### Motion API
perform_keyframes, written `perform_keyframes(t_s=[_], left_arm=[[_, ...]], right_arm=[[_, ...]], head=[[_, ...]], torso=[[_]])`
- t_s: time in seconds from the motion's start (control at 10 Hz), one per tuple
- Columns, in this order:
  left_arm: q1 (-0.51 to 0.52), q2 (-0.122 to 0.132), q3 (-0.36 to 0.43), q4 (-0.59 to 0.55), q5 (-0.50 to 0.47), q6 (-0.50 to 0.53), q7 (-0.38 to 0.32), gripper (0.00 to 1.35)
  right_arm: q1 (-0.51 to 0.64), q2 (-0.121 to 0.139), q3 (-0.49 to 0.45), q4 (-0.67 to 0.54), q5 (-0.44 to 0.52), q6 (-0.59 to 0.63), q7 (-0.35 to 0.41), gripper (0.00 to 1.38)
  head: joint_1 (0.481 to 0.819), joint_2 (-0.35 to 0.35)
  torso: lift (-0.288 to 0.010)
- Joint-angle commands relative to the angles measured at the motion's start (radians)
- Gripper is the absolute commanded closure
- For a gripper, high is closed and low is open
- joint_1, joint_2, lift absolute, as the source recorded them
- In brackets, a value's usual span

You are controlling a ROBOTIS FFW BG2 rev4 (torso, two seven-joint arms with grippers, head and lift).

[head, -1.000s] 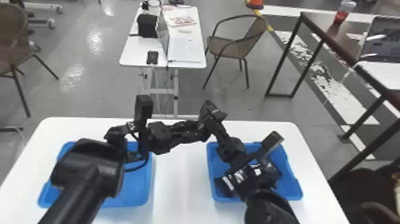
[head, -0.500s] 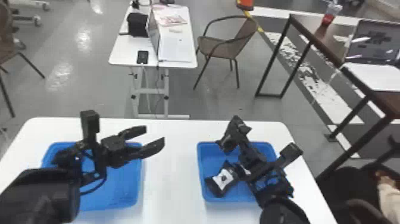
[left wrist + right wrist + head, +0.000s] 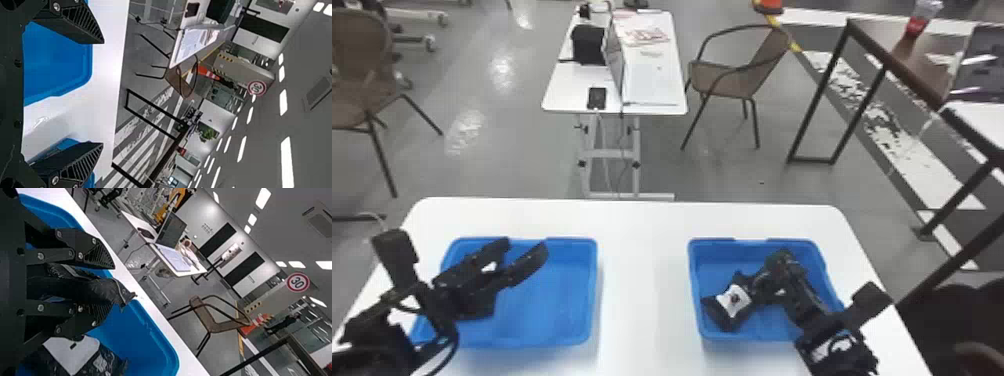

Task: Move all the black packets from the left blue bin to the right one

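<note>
Over the left blue bin (image 3: 552,300), my left gripper (image 3: 524,246) hangs open with nothing between its fingers; the left wrist view has this gripper (image 3: 102,93) with its fingers wide apart. My right gripper (image 3: 782,272) is low over the right blue bin (image 3: 704,260). In the right wrist view, that gripper (image 3: 112,286) is opening around a shiny black packet (image 3: 92,290), whose crumpled end sticks out past the fingers. Another black packet (image 3: 734,301) with a white label lies in the right bin, beside the right gripper.
Both bins stand on a white table (image 3: 642,280), with a strip of tabletop between them. Beyond its far edge are another white table (image 3: 562,95), a brown chair (image 3: 722,80) and a dark-framed table (image 3: 897,70) at right.
From near each other above the middle, the arms have moved apart. My left gripper went left over its bin and now stands open; my right one went right and lower, carrying a packet.
</note>
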Motion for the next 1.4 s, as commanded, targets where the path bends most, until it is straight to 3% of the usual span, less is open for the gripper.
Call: perform_keyframes(t_s=[0.0, 0.1, 0.3, 0.5, 0.7, 0.8, 1.0, 1.1, 1.2, 1.3], left_arm=[[0.02, -0.006, 0.019, -0.028, -0.01, 0.053, 0.046, 0.13], [0.028, -0.014, 0.028, -0.037, -0.035, 0.084, 0.086, 0.16], [0.017, -0.033, 0.057, -0.068, -0.147, 0.216, 0.163, 0.16], [-0.012, -0.041, 0.071, -0.106, -0.273, 0.352, 0.227, 0.17], [-0.071, -0.038, 0.054, -0.103, -0.333, 0.487, 0.352, 0.17], [-0.121, -0.032, 0.051, -0.054, -0.375, 0.516, 0.365, 0.17], [-0.192, 0.016, 0.005, 0.101, -0.299, 0.489, 0.392, 0.19], [-0.199, 0.022, -0.017, 0.113, -0.282, 0.504, 0.448, 0.19], [-0.226, 0.016, -0.006, 0.176, -0.271, 0.492, 0.454, 0.19], [-0.247, 0.026, -0.026, 0.219, -0.282, 0.493, 0.456, 0.19]], right_arm=[[0.027, 0.015, -0.002, -0.04, -0.001, -0.139, -0.004, 0.04], [0.067, 0.039, -0.002, -0.14, -0.004, -0.195, -0.015, 0.16], [0.148, 0.081, 0.0, -0.394, 0.045, -0.218, -0.044, 0.28], [0.179, 0.089, 0.038, -0.542, 0.033, -0.216, -0.044, 0.29], [0.186, 0.089, 0.073, -0.582, -0.004, -0.216, -0.042, 0.29], [0.189, 0.089, 0.081, -0.583, -0.007, -0.216, -0.042, 0.29], [0.203, 0.087, 0.087, -0.589, -0.03, -0.213, -0.042, 0.29], [0.208, 0.087, 0.086, -0.591, -0.035, -0.21, -0.042, 0.29], [0.211, 0.087, 0.087, -0.591, -0.042, -0.209, -0.039, 0.29], [0.211, 0.087, 0.087, -0.589, -0.05, -0.205, -0.035, 0.29]], head=[[0.695, -0.117], [0.695, -0.117], [0.695, -0.11], [0.695, -0.083], [0.695, -0.019], [0.695, 0.009], [0.695, 0.026], [0.695, 0.024], [0.695, 0.027], [0.695, 0.026]], torso=[[0.0], [0.0], [0.0], [0.0], [0.0], [0.0], [0.0], [0.0], [0.0], [0.0]])
